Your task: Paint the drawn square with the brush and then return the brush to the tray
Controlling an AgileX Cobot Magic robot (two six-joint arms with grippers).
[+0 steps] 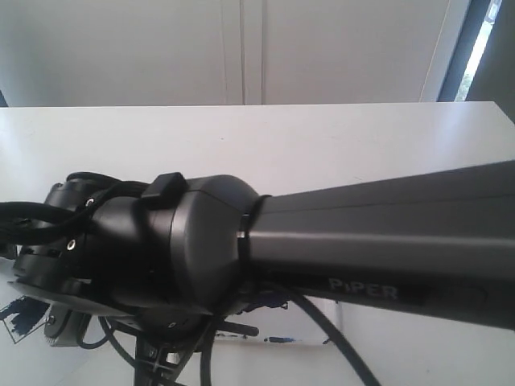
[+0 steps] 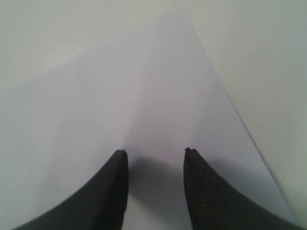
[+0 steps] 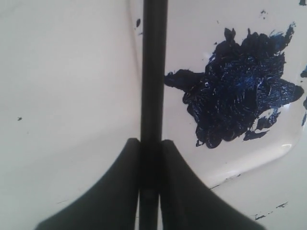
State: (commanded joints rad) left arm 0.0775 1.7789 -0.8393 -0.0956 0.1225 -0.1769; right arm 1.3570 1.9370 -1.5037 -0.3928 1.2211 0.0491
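Black "PiPER"-lettered arm (image 1: 386, 233), right end effector (image 3: 149, 143) clamping the brush (image 3: 154, 72)

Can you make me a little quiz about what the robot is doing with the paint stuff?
1. True or false: the right pincer is shut on the brush.
2. Pick one: what colour is the paint blotch in the tray? A red, B dark blue, C green.
3. Fill the gap: the left pincer is open and holds nothing, above a white sheet of ____.

Key: 1 true. 2 B. 3 paper.
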